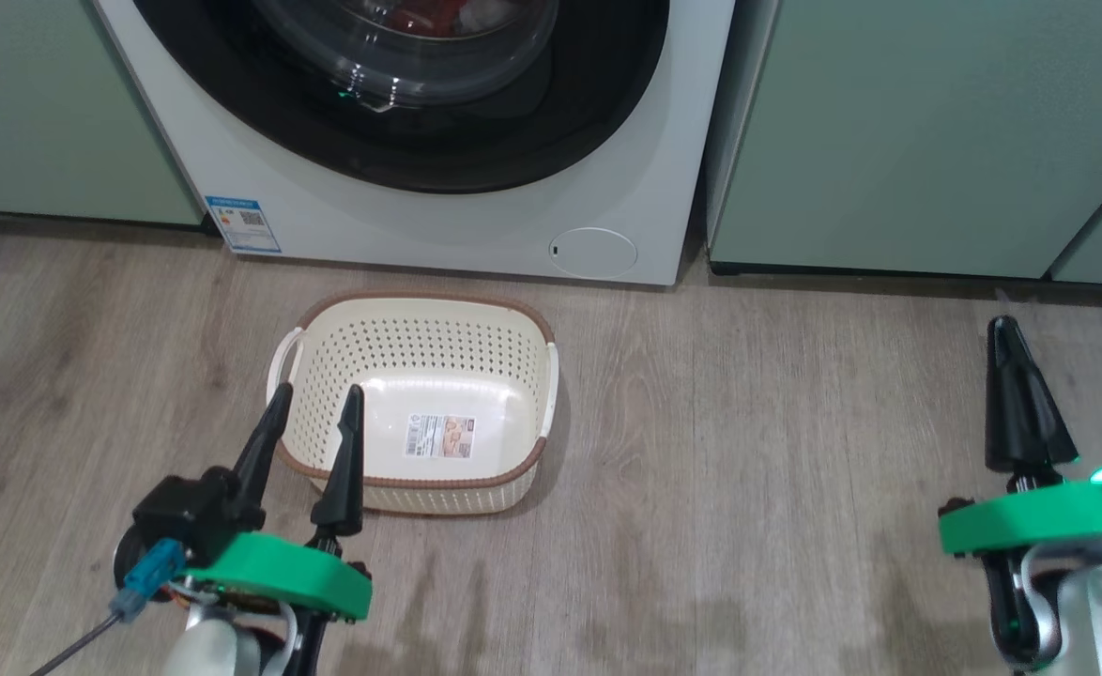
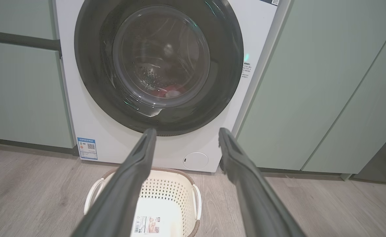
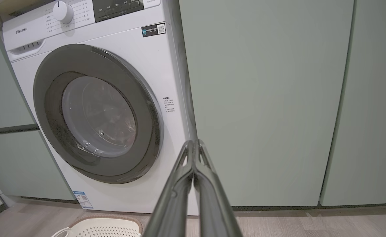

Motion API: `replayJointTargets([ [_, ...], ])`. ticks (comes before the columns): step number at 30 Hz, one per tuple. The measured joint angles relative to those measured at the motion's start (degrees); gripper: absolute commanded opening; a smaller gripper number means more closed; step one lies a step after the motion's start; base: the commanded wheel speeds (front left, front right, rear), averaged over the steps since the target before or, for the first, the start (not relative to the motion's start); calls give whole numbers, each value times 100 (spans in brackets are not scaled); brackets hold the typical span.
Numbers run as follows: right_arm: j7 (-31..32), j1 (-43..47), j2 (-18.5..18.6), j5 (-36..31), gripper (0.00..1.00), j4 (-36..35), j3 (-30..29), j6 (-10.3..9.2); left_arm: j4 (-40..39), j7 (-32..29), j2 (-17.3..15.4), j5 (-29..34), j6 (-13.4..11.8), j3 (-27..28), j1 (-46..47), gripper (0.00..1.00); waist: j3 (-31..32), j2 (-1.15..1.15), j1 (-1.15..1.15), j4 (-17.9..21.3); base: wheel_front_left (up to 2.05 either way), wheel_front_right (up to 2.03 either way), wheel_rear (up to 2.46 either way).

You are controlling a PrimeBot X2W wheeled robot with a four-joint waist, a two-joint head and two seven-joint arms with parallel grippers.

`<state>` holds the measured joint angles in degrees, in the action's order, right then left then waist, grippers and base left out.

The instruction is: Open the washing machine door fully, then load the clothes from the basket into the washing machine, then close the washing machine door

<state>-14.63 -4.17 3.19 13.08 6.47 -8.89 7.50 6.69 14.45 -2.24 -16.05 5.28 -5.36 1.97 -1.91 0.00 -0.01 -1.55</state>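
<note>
Both wrist views: washing machine door (image 3: 97,115) flush shut, head view crops it.

The head camera is looking steeply down at the basket (image 1: 420,404) on the floor, while both wrist cameras are facing the washing machine (image 3: 166,65) from low, sharing its closed door (image 2: 158,65).

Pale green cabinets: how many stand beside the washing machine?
2 at least: one pale green cabinet left of the white front-loading washing machine, another right. More may be hidden.
</note>
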Motion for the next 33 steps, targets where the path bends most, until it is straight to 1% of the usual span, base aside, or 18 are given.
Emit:
replayJointTargets([
  [2, 0, 89, -8, -15, 0, -12, -24, 0, 64, 0, -1, -1, -1, -11, -9, 100, 26, 0, 0, 9, 0, 0, 0],
  [3, 0, 137, -15, -70, 22, -33, -33, 0, 80, 0, -1, -1, -2, -19, -13, 100, 39, 0, 0, 11, 0, 0, 0],
  [4, 0, 180, -25, -109, 49, -37, -38, 0, 100, 0, -1, -1, -23, -24, -21, 100, 51, 0, 0, 11, 0, 0, 0],
  [5, 0, 219, -42, -83, 100, -37, -59, 0, 118, 0, -1, -1, -26, -30, -42, 100, 62, 0, 0, 10, 0, 0, 0],
  [9, 0, 366, -51, 35, 100, 8, -94, 0, 179, 0, -3, 52, -42, -85, -206, 100, 98, 0, 0, 7, 0, 0, 0],
  [27, 0, 382, -53, 8, 100, 135, -80, 0, 110, 0, -5, 59, -41, -126, -242, 100, 210, 0, 0, 12, 0, 0, 0],
  [33, 0, 382, -53, -1, 100, 148, -76, 0, -21, 0, -5, 102, -40, -118, -318, 100, 247, 0, 0, -6, 0, 0, 0],
])
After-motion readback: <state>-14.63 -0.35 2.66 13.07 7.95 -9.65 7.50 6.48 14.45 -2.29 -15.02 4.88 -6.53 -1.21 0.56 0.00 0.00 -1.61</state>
